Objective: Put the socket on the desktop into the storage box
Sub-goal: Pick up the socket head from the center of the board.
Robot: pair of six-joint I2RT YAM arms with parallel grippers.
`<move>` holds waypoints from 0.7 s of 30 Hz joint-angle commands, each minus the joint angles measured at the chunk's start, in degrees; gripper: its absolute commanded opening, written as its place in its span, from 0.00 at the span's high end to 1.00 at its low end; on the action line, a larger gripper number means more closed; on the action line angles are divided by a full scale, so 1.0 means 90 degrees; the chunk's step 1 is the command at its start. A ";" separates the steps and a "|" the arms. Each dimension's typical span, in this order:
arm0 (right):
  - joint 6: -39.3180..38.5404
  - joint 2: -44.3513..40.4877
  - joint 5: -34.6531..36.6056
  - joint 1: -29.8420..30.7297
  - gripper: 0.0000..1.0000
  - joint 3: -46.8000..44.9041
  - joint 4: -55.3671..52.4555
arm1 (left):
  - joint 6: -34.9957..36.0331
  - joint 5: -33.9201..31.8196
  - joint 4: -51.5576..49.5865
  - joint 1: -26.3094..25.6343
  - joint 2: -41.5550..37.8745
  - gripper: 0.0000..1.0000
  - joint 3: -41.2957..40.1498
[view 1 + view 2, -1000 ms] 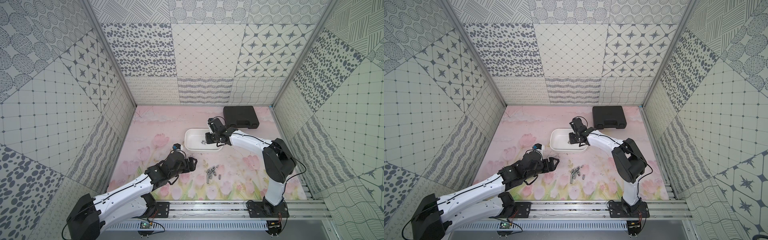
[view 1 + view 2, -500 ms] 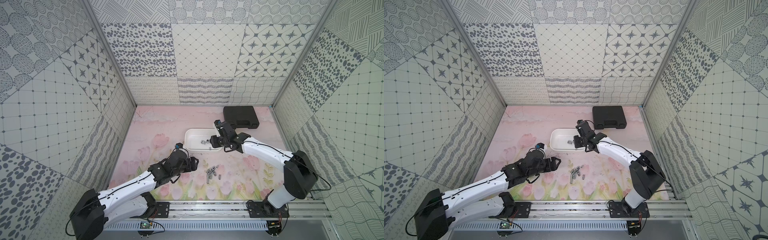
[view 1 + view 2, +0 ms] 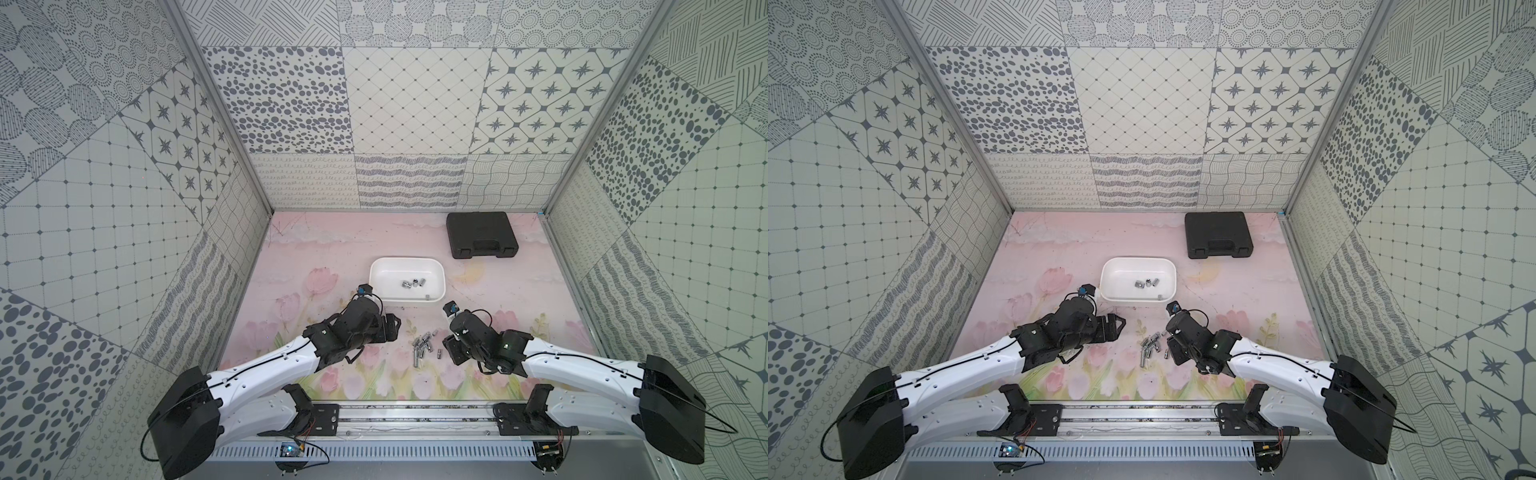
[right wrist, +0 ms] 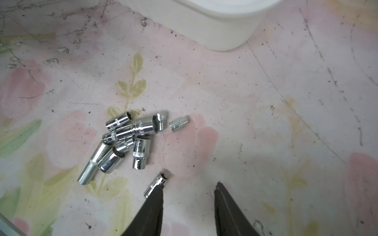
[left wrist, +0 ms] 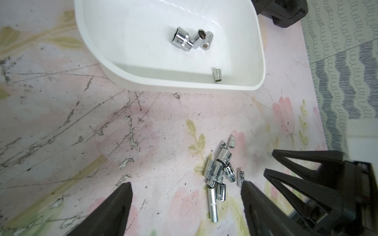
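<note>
Lying in a tight heap on the flowered bench (image 3: 324,249), the loose sockets (image 3: 422,347) sit just in front of the white storage box (image 3: 378,272), apart from its wall. One slim socket (image 4: 156,182) rests a little off the heap, its end hidden behind a fingertip (image 4: 157,202) of the right claw (image 4: 189,185), whose jaws stand spread with nothing between them. Four sockets (image 5: 182,38) already lie inside the box, three bunched mid-floor and one against the near wall. The left claw (image 5: 186,183) hangs on the heap's other side, likewise spread and empty. A closed black case (image 3: 482,235) sits behind the box, well apart from it, near the patterned back wall (image 3: 407,183).
</note>
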 commanded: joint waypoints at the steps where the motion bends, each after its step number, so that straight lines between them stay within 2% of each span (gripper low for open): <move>1: 0.0163 0.0468 0.0020 0.0314 0.56 0.0166 0.0398 | 0.0458 0.0213 -0.0013 0.0000 0.0179 0.12 0.0191; 4: 0.0247 0.1063 0.0386 0.0626 0.58 0.0444 0.0220 | 0.0451 0.0100 -0.0184 -0.0003 0.0282 0.11 0.0308; 7: 0.0250 0.1377 0.0304 0.0689 0.59 0.0543 0.0257 | 0.0367 0.0121 -0.0224 -0.0002 0.0282 0.11 0.0342; 13: 0.0355 0.1399 0.0541 0.0734 0.59 0.0522 0.0198 | 0.0304 -0.0266 -0.0287 -0.0004 0.0117 0.11 0.0243; 21: 0.1057 0.1073 0.0179 0.0755 0.64 0.0219 -0.0032 | 0.0304 -0.0542 -0.0384 -0.0004 -0.0030 0.11 0.0224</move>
